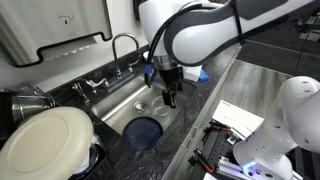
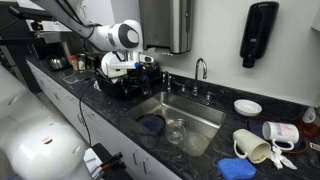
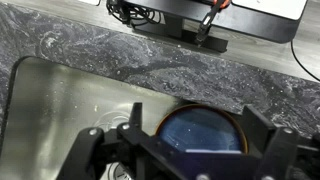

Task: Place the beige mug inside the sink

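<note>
Gripper [image 1: 168, 97] over sink [image 2: 205, 115], fingers spread, empty. Beige mug [image 2: 251, 148] on its side on counter [image 2: 190, 162] right of sink, beside white mug [image 2: 281, 132]. Risk: round wall rolls out of pinch, knocks neighbour.

The sink [image 2: 205, 115], mid-frame in an exterior view, is brushed stainless steel with a dull sheen, its faucet [image 2: 200, 68] brighter mirror-like chrome, and the countertop [image 3: 150, 60] filling the upper wrist view is dark speckled stone, smooth and polished. The beige mug [image 2: 250, 148] at lower right in an exterior view looks like glazed ceramic with a soft gloss, as does the cream plate [image 1: 45, 140] at lower left in an exterior view. The arm [image 1: 200, 35] wears a glossy white plastic shell.
</note>
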Robot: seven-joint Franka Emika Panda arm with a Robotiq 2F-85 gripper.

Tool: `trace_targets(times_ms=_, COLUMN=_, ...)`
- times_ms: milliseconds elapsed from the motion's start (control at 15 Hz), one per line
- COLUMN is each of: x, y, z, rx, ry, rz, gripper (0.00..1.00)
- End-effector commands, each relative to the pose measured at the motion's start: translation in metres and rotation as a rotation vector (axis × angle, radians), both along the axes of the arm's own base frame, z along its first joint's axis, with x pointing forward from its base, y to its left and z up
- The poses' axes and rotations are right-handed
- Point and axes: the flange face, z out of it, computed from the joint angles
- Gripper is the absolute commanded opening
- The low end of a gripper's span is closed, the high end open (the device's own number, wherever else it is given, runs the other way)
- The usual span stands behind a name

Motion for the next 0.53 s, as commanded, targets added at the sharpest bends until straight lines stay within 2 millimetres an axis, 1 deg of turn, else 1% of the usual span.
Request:
trace_targets(times_ms=0, x=0.0, y=0.0, z=0.001, rx=0.0, ry=0.001, rz=0.0, gripper=1.0)
trace_targets(times_ms=133, x=-0.001, y=-0.014, z=-0.005, rx=-0.006, ry=-0.001, rz=-0.023, gripper=1.0)
trace_targets(times_ms=267, x=-0.001, y=-0.034, z=-0.013, rx=-0.012, ry=-0.009, rz=-0.031, gripper=1.0)
trace_targets(times_ms=400, x=0.0, y=-0.054, z=-0.02, rx=-0.035, ry=-0.02, rz=-0.001, gripper=1.0)
trace_targets(times_ms=467, x=0.002, y=-0.064, z=-0.024, rx=-0.055, ry=-0.041, rz=0.046, gripper=1.0)
